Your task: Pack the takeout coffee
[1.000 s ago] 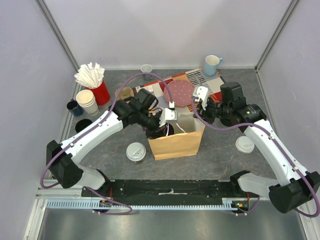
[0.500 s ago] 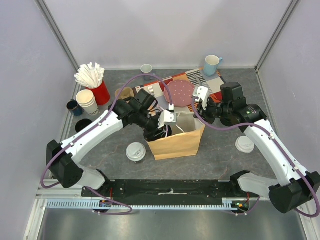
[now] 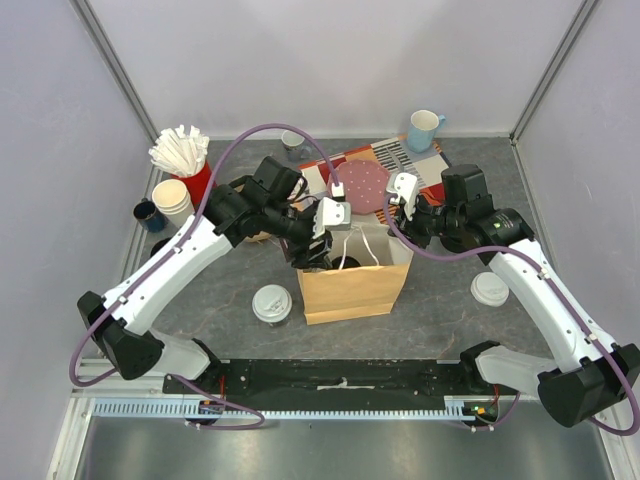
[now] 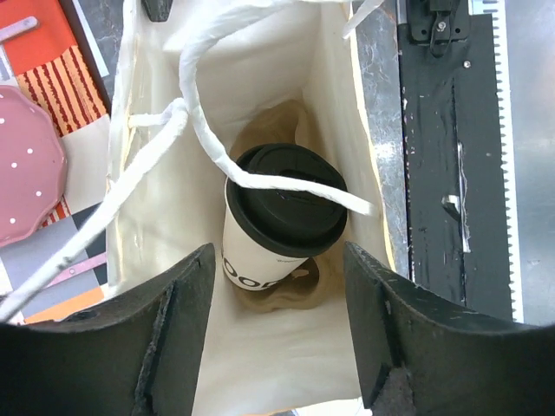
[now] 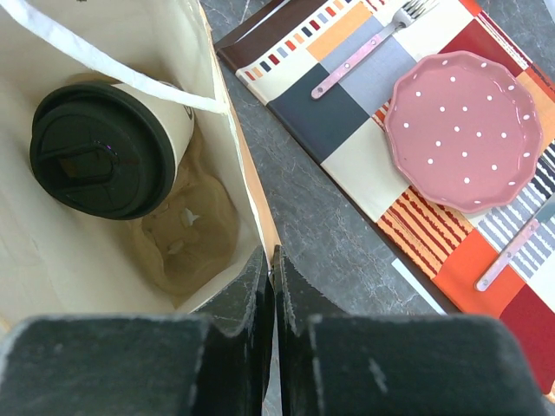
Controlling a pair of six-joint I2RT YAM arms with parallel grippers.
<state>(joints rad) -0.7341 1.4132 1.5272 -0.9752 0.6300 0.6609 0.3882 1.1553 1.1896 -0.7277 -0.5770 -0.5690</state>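
Observation:
A brown paper bag [image 3: 352, 288] stands open mid-table. Upright on its floor is the cream-white takeout coffee with a black lid [image 4: 282, 217], also seen in the right wrist view [image 5: 104, 147], with a white bag handle [image 4: 260, 173] draped over the lid. My left gripper [image 4: 277, 260] hangs open above that cup, jaws apart and touching nothing; from above it is over the bag's left part [image 3: 320, 252]. My right gripper [image 5: 274, 256] is shut on the bag's rim at its right back corner [image 3: 400, 225]. The black takeout coffee with a white lid [image 3: 271, 304] stands on the table left of the bag.
Behind the bag a pink plate [image 3: 360, 185] lies on a striped placemat [image 3: 415, 158]. A blue mug [image 3: 423, 128] stands at the back. A red holder of white sticks [image 3: 185, 160], stacked spare cups [image 3: 173, 202] and a dark mug [image 3: 150, 215] are at left. A white lid [image 3: 489, 288] lies at right.
My left gripper has opened and lifted up and back out of the bag. The right gripper still pinches the rim.

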